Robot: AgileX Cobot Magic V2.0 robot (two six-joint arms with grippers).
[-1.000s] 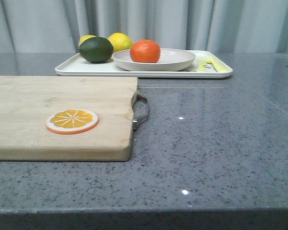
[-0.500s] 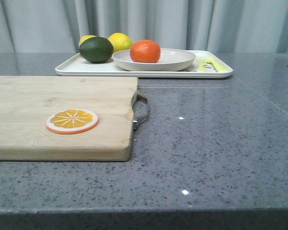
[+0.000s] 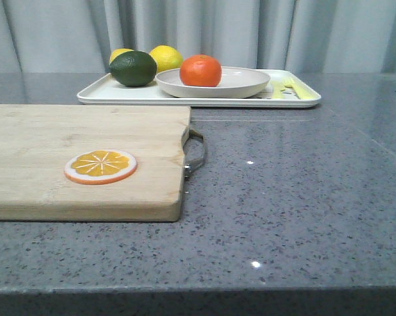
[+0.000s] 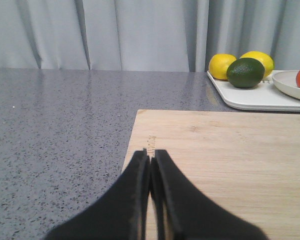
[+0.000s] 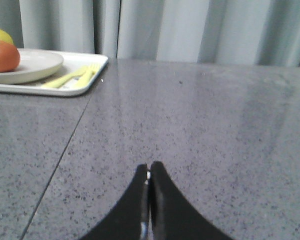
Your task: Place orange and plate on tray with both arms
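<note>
Orange (image 3: 200, 70) sits in the plate (image 3: 244, 82), toward its left side; plate rests on the tray (image 3: 99, 95) at the far side of the grey table (image 3: 296, 197). On the tray just left of the plate: dark green lime (image 3: 132, 68) w/ two lemons (image 3: 166, 57) behind it. Yellow fork shapes (image 3: 291, 87) show on the tray's right end, beside the plate.

Nearer the camera, left side: wooden cutting board (image 3: 39, 151) w/ a flat orange slice (image 3: 100, 166) lying on it, metal handle (image 3: 196, 153) on its right edge.

Left gripper (image 4: 150, 160) is closed, fingers pressed together w/ nothing btwn them, over the cutting board's edge, well apart from the tray. Right gripper (image 5: 149, 172) likewise closed & empty, over bare table, tray well off to one side. Neither arm shows in front view
</note>
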